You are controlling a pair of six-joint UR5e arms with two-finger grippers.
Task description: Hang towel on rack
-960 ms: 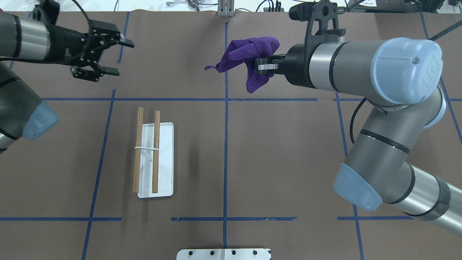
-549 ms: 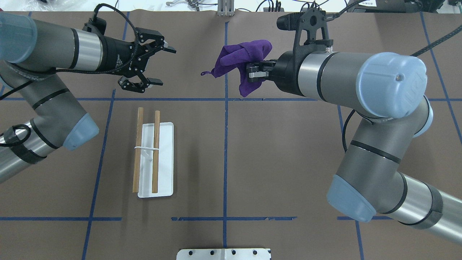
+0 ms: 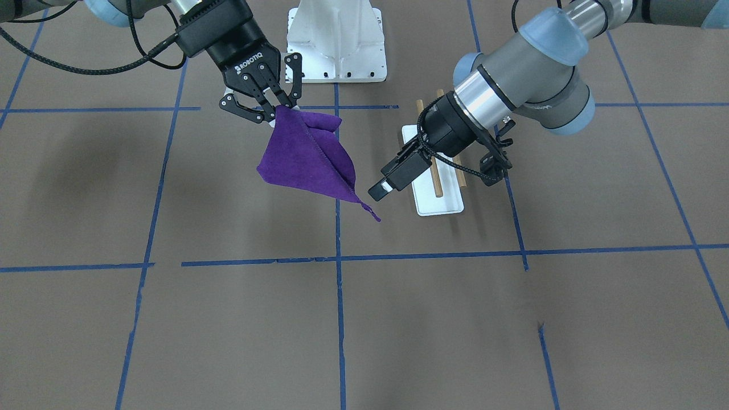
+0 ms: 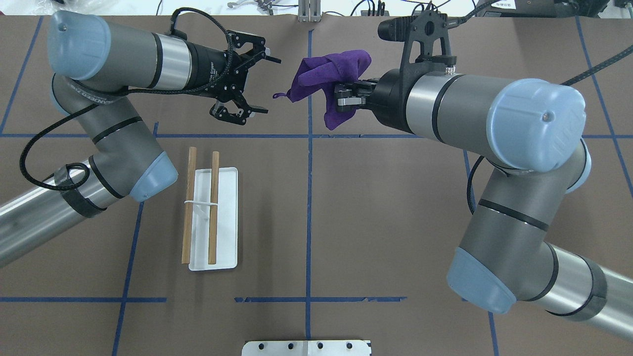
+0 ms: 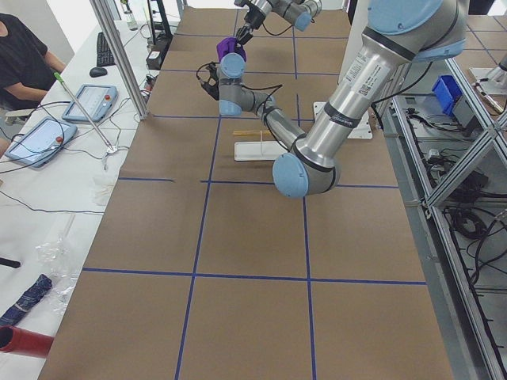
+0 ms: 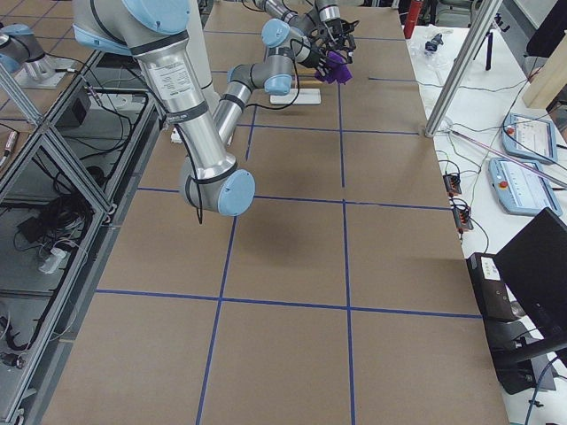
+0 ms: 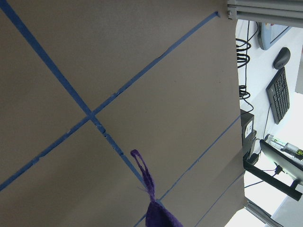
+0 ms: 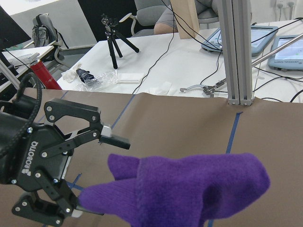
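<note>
Towel: purple fuzzy cloth towel [image 4: 324, 74], bunched, held in the air over the far half of the bench, close to the centre tape line; in the front-facing view, draped down to a pointed corner
Right gripper [image 4: 342, 96]: clamped on the towel's upper folds, arm reaching in from the right edge, gripper slanting down
Left gripper [image 4: 264, 85]: fingers spread wide, nothing between them, facing the towel from the left, near it but not touching
Loop: thin purple hanging loop [image 4: 279, 94] at the towel's lowest corner, just beside the left gripper's open fingers; seen dangling in the left wrist view as well
Rack: small white rectangular tray with two parallel light-brown wooden dowels on a thin white support [image 4: 225, 217], on the bench's left half, dowels running toward the near and far edges; well apart from the towel, towel not yet on it
Bench: brown paper-covered bench with a blue tape grid [image 4: 395, 222]
Pedestal: large white bolted pedestal [image 3: 336, 40], middle of the robot-side edge
Side views: both grippers too small to judge
</note>
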